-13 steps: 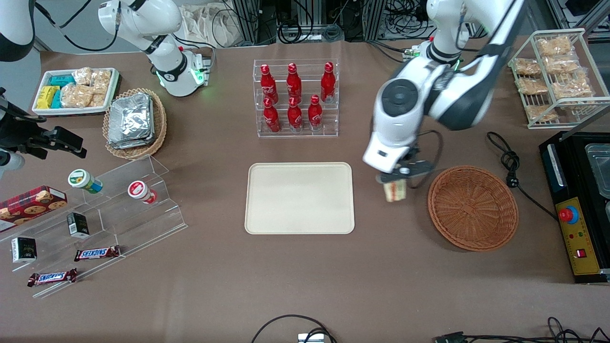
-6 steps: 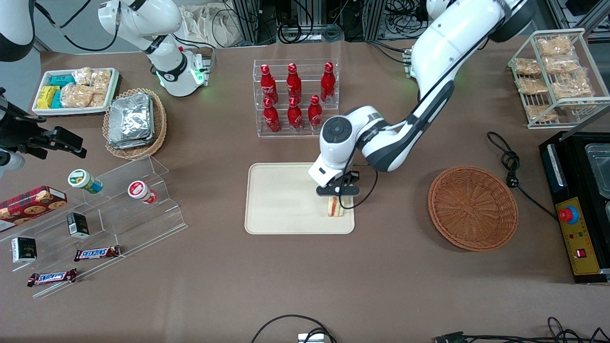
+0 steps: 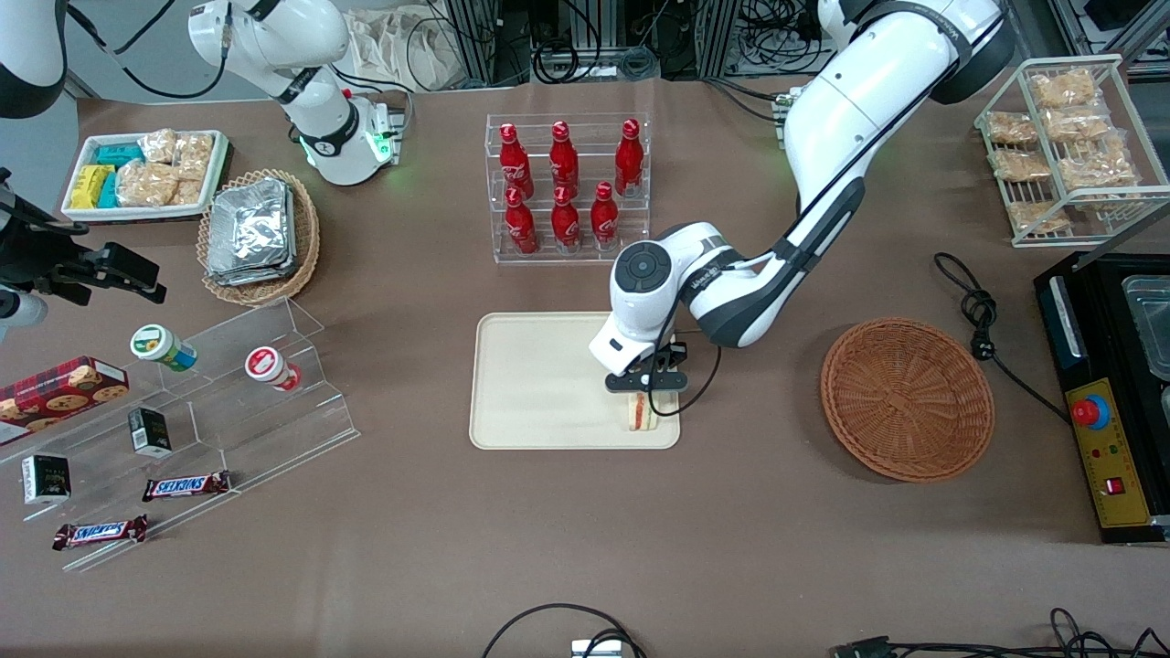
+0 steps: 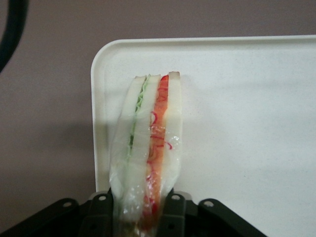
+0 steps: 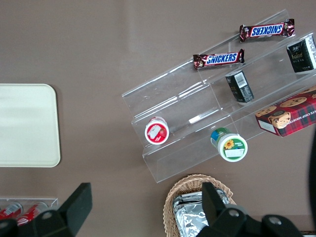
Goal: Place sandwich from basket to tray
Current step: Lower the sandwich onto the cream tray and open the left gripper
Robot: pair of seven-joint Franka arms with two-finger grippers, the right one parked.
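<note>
My gripper is shut on the sandwich, a wrapped white-bread wedge with green and orange-red layers. It is low at the cream tray, at the tray corner nearest the front camera on the working arm's side. I cannot tell whether the sandwich touches the tray. The reddish-brown wicker basket sits empty beside the tray, toward the working arm's end of the table.
A clear rack of red bottles stands farther from the front camera than the tray. A stepped acrylic shelf with snacks and cups lies toward the parked arm's end. A black cable and a black appliance flank the basket.
The gripper carried the sandwich from beside the basket across to the tray, then moved slightly nearer the front camera and lower over the tray's corner.
</note>
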